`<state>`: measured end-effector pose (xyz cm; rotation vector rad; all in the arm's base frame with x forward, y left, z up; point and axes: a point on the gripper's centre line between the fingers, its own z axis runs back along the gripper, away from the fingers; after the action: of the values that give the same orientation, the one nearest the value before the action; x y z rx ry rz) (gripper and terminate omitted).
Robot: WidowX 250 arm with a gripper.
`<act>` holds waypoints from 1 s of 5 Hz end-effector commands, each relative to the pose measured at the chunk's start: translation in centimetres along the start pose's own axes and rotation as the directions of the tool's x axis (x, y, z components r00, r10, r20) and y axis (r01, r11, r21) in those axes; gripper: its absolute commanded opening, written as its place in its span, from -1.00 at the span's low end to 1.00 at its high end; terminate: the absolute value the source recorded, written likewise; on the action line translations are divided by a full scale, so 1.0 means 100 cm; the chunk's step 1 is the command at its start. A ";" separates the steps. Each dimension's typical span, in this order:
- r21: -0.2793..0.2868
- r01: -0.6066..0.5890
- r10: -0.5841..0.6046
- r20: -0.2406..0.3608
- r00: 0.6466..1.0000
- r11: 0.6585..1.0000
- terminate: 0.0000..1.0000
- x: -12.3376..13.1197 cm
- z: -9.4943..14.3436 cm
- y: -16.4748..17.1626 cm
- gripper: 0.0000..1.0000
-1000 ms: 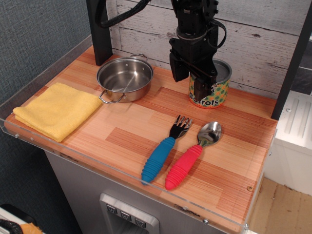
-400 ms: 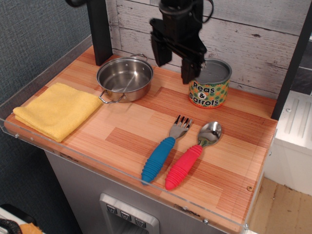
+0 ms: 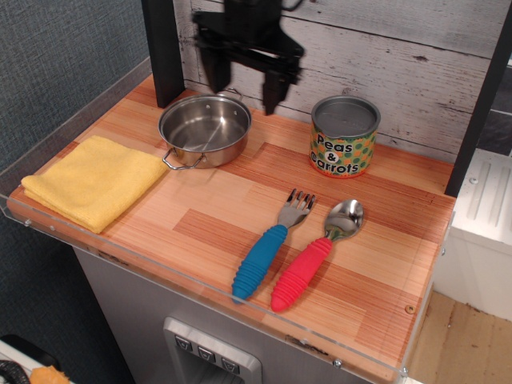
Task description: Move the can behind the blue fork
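Note:
The can [image 3: 345,136], a short tin with a grey lid and a "Peas & Carrots" label, stands upright at the back right of the wooden table, behind the utensils. The blue fork [image 3: 272,243] lies in front of it, tines toward the back, blue handle toward the front edge. My gripper [image 3: 243,86] is open and empty, raised above the table at the back, over the steel pot's far rim and well to the left of the can.
A shiny steel pot [image 3: 205,129] sits at the back left. A folded yellow cloth [image 3: 94,180] lies at the left edge. A red-handled spoon [image 3: 314,256] lies right of the fork. A black post [image 3: 163,48] and plank wall stand behind.
My gripper has risen and moved left from over the can to above the pot. The can stays upright where it stood.

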<state>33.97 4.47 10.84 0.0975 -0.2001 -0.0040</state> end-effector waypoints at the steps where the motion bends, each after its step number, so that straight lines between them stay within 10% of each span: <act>1: 0.026 -0.316 0.315 0.033 0.948 0.948 -1.00 -0.012 0.022 0.065 1.00; 5: 0.086 -0.477 0.476 0.032 0.879 0.875 -1.00 -0.023 0.005 0.147 1.00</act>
<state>32.26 18.73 10.73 0.1244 -0.1919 0.4909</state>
